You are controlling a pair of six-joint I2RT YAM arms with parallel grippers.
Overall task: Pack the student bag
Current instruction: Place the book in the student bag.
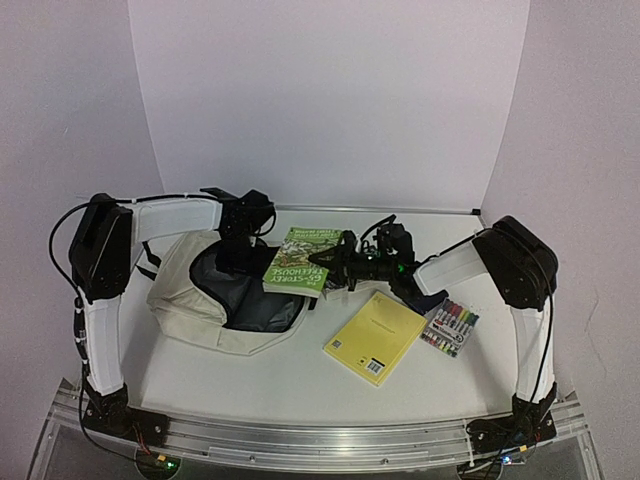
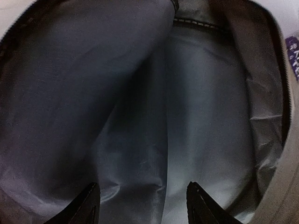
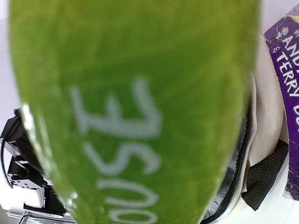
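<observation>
The student bag [image 1: 185, 295] lies on its side at the left of the table, cream fabric with its mouth gaping and dark grey lining [image 1: 250, 300] showing. My left gripper [image 1: 238, 240] is at the bag's far rim. In the left wrist view it [image 2: 145, 205] points into the bag with its fingertips [image 2: 88, 205] apart and only lining [image 2: 154, 116] between them. A green paperback book [image 1: 300, 260] hangs over the bag's right rim. My right gripper [image 1: 338, 265] is shut on its right edge. The book [image 3: 140, 93] fills the right wrist view and hides the fingers.
A yellow notebook [image 1: 375, 337] lies right of the bag, and a clear pack of coloured markers [image 1: 450, 328] sits further right. A black strap [image 3: 264, 179] and zipper edge of the bag show beside the book. A purple printed cover [image 3: 285, 93] appears at the far right.
</observation>
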